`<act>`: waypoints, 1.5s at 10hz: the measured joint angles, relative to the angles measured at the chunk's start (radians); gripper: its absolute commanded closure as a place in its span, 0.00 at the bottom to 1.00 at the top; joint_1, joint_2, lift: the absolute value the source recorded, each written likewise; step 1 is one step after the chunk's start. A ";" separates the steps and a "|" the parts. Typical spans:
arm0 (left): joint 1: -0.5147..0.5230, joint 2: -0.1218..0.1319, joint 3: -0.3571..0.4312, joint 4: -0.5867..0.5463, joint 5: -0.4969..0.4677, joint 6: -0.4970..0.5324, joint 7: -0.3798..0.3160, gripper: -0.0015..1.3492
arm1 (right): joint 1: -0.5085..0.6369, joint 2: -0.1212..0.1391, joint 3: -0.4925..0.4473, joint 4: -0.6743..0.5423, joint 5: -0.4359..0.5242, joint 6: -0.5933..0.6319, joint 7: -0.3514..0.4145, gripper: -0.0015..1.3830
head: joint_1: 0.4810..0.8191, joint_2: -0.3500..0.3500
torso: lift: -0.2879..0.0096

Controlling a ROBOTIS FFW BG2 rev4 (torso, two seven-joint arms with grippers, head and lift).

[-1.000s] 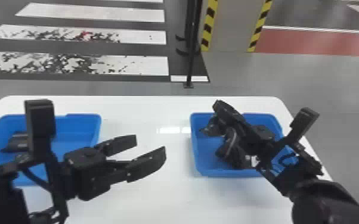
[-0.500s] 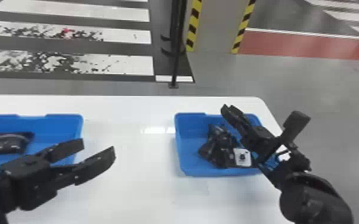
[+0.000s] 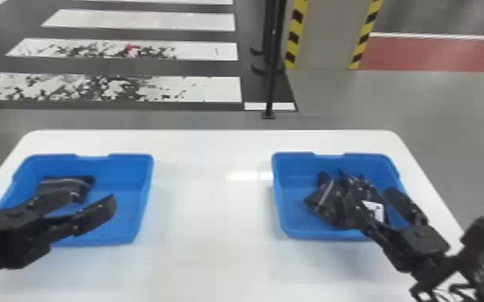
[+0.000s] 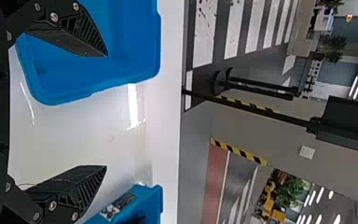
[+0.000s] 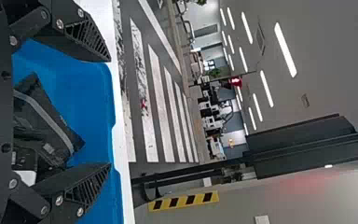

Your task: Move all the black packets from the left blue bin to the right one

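In the head view the left blue bin holds a black packet near its back left. My left gripper stands open over this bin's front part, in front of the packet. Several black packets are heaped in the right blue bin, where my right gripper is open over the heap's right part. In the left wrist view my left gripper has nothing between its fingers. In the right wrist view my right gripper has its fingers wide apart, with a striped packet lying beyond them in the bin.
Both bins stand on a white table, with bare tabletop between them. A thin black post rises from the floor behind the table, beside a grey pillar with yellow-black edges.
The head view first swung right, then back left. Against the bins, my left gripper has gone from the middle of the table to over the left bin. The right gripper stays at the right bin.
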 measured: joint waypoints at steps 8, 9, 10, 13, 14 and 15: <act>-0.406 0.123 0.054 0.491 -0.114 0.094 0.032 0.16 | 0.358 0.097 0.057 -0.200 0.053 -0.149 -0.061 0.11 | 0.63 0.83 | 0.50; -0.459 0.130 0.046 0.563 -0.131 0.098 0.043 0.16 | 0.360 0.097 0.061 -0.195 0.047 -0.145 -0.060 0.11 | 0.63 0.85 | 0.50; -0.504 0.132 0.041 0.627 -0.154 0.108 0.057 0.16 | 0.360 0.096 0.063 -0.192 0.042 -0.141 -0.060 0.11 | 0.63 0.86 | 0.50; -0.607 0.149 0.023 0.812 -0.224 0.156 0.075 0.16 | 0.355 0.095 0.070 -0.178 0.025 -0.136 -0.057 0.12 | 0.63 0.91 | 0.50; -0.637 0.158 0.010 0.859 -0.249 0.164 0.076 0.16 | 0.353 0.095 0.072 -0.173 0.019 -0.132 -0.056 0.12 | 0.63 0.93 | 0.50; -0.665 0.163 0.006 0.906 -0.268 0.166 0.079 0.16 | 0.350 0.095 0.074 -0.169 0.013 -0.129 -0.055 0.12 | 0.63 0.93 | 0.50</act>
